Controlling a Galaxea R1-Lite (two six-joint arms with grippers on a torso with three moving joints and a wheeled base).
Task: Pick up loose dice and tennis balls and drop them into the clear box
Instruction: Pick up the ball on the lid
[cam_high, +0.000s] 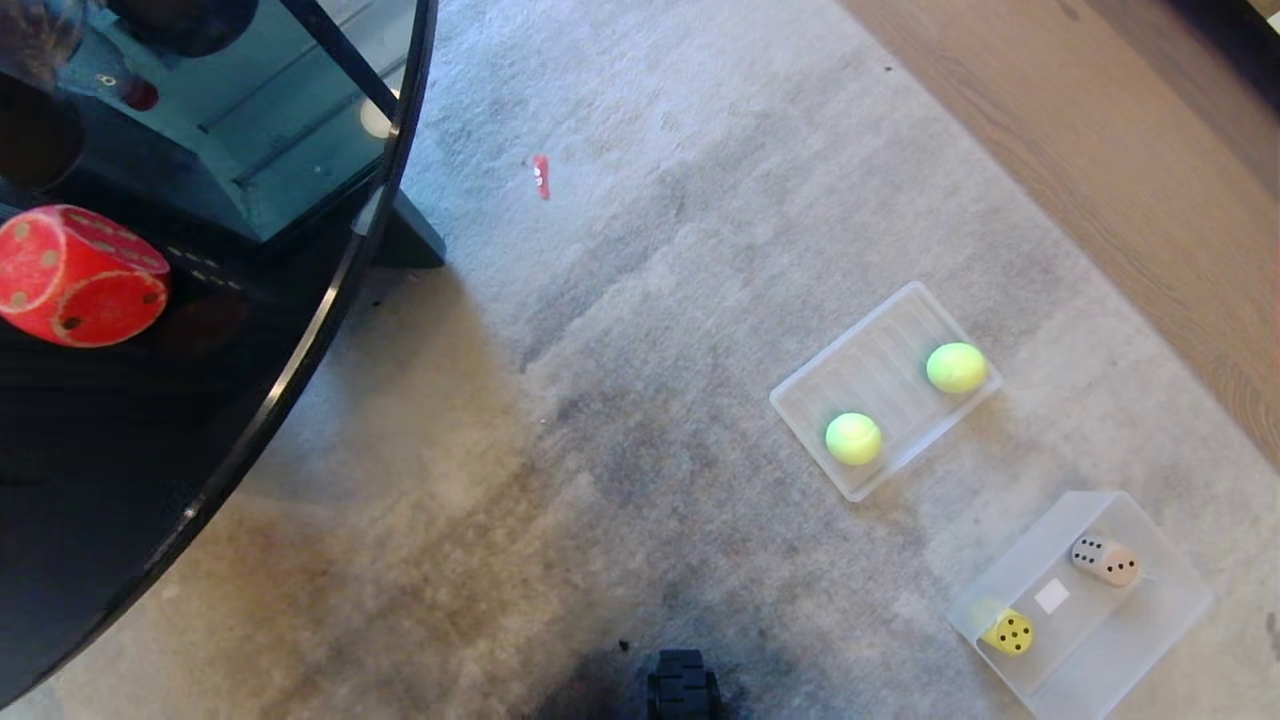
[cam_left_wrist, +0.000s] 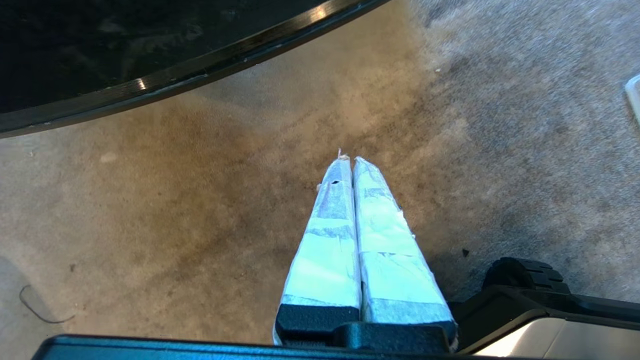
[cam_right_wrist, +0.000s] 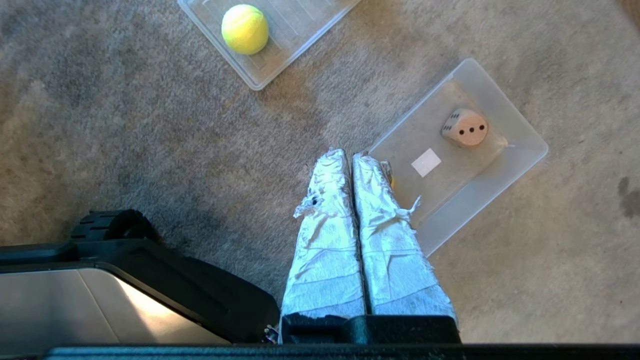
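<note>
- Red die (cam_high: 80, 275) sits on the dark glass tabletop (cam_high: 150, 480), at the robot's left.
- Two tennis balls (cam_high: 853, 438) (cam_high: 956, 367) lie in a shallow ridged tray (cam_high: 880, 350) on the carpet (cam_high: 600, 350).
- Clear box (cam_high: 1170, 610), just beside the tray, w/ yellow die (cam_high: 1010, 632) & tan die (cam_high: 1105, 561) inside, well apart.
- Left gripper (cam_left_wrist: 348, 159): fingers pressed together, empty, above carpet nr tabletop edge.
- Right gripper (cam_right_wrist: 348, 154): fingers together, empty, tips over the box's near corner.

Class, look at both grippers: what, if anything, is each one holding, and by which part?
Nothing is held. The left gripper and right gripper are both shut on empty air above the carpet.
</note>
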